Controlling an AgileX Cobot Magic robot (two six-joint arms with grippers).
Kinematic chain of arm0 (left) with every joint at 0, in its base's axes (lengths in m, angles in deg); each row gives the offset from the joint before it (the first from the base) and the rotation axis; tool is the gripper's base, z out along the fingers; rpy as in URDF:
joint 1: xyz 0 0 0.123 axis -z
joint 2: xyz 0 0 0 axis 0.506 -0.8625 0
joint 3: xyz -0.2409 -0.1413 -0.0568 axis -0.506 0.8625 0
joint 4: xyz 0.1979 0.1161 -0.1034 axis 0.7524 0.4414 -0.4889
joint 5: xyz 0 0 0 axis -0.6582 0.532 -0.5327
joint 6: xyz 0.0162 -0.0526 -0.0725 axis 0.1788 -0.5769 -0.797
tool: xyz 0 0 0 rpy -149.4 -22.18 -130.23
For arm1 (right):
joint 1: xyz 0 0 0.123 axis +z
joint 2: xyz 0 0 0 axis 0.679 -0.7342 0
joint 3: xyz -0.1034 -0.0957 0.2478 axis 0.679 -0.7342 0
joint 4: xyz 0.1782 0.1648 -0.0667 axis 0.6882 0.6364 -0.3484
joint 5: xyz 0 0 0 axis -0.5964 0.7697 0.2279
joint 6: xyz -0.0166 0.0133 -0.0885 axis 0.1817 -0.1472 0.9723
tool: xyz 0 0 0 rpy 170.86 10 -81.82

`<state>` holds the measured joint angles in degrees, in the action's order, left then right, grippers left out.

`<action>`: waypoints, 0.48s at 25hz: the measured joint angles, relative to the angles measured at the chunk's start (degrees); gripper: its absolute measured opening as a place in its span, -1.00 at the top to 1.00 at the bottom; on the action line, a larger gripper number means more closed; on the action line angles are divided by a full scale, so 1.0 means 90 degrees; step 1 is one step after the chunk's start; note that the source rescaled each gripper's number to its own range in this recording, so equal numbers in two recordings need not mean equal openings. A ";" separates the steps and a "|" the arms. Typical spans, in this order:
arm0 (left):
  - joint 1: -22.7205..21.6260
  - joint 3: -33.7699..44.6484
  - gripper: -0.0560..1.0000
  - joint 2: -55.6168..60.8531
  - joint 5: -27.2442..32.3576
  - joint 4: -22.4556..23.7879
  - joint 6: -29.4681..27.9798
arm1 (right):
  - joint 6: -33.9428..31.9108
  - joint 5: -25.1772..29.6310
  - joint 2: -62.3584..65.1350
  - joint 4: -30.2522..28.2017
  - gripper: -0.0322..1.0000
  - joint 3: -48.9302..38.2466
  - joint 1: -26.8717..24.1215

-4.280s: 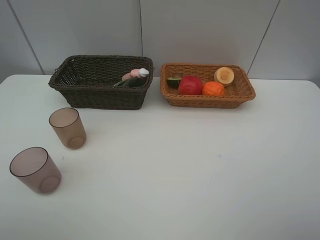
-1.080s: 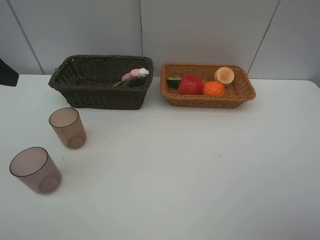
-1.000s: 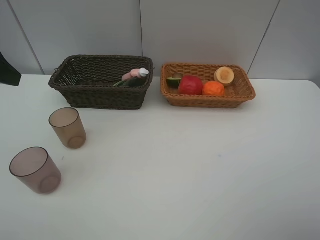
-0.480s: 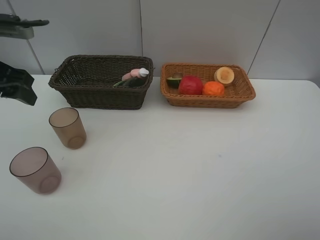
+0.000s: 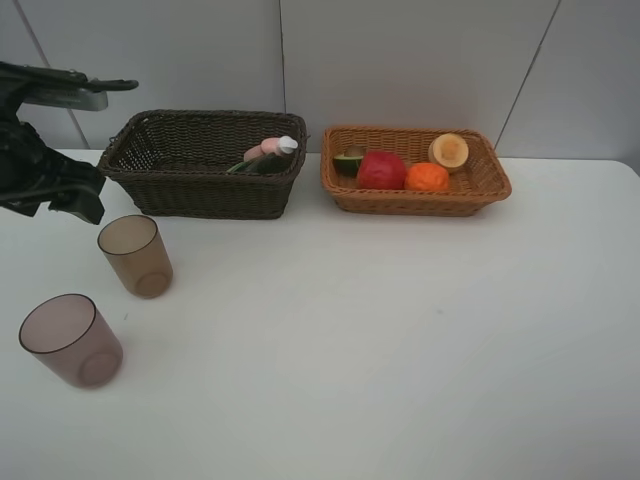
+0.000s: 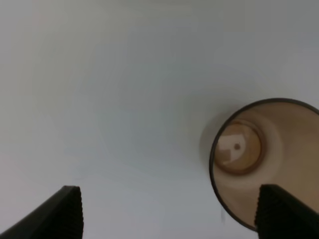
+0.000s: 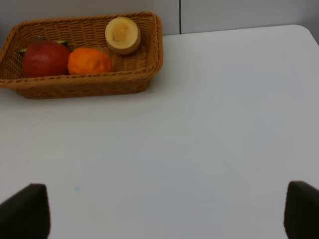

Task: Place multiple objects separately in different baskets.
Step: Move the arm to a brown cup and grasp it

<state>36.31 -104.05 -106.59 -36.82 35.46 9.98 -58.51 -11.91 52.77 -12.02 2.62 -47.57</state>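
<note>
Two brownish cups stand upright on the white table [image 5: 400, 340] near its left edge, the farther cup [image 5: 135, 255] just in front of the dark basket [image 5: 200, 165], the nearer cup [image 5: 70, 340] toward the front left corner, apart from each other. The pink spray bottle [image 5: 265, 148] and a dark pump bottle [image 5: 258, 165] lie at the dark basket's right end. Beside it along the back edge, the tan basket [image 5: 478, 185] holds the apple [image 5: 381, 170], orange [image 5: 427, 177], cut fruit [image 5: 449, 151] and a half-hidden avocado [image 5: 348, 160]. The middle, front and right of the table lie bare. The left gripper [image 5: 70, 200] hangs at the left edge beside the farther cup, fingers spread wide around nothing. The right gripper [image 7: 159, 211] shows only two dark tips, wide apart, over bare table.
</note>
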 joint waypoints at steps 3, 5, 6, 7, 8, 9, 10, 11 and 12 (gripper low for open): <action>0.0000 0.0000 -0.89 -0.0243 -0.0116 0.0000 0.0000 | 0.0000 -0.0007 0.0000 0.0000 -0.97 0.0000 0.0000; 0.0000 -0.0006 -0.89 -0.0388 -0.0220 0.0000 0.0066 | 0.0000 -0.0007 0.0000 0.0000 -0.97 0.0000 0.0000; 0.0000 -0.0006 -0.89 -0.0463 -0.0274 0.0000 0.0066 | 0.0000 -0.0007 0.0000 0.0000 -0.97 0.0000 0.0000; 0.0000 -0.0006 -0.89 -0.0540 -0.0336 -0.0015 0.0066 | 0.0000 -0.0007 0.0000 0.0000 -0.97 0.0000 0.0000; 0.0000 -0.0006 -0.89 -0.0606 -0.0379 -0.0040 0.0066 | 0.0000 -0.0007 0.0000 0.0000 -0.97 0.0000 0.0000; 0.0000 -0.0006 -0.89 -0.0690 -0.0408 -0.0087 0.0066 | 0.0000 -0.0007 0.0000 0.0000 -0.97 0.0000 0.0000; 0.0000 -0.0006 -0.89 -0.0774 -0.0448 -0.0134 0.0066 | 0.0000 -0.0007 0.0000 0.0000 -0.97 0.0000 0.0000; 0.0000 -0.0006 -0.89 -0.0841 -0.0486 -0.0178 0.0066 | 0.0000 -0.0007 0.0000 0.0000 -0.97 0.0000 0.0000; 0.0000 -0.0006 -0.89 -0.0922 -0.0511 -0.0212 0.0103 | 0.0000 -0.0007 0.0000 0.0000 -0.97 0.0000 0.0000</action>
<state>36.31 -104.10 -114.89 -41.42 33.55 10.91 -58.51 -11.97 52.77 -12.02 2.62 -47.57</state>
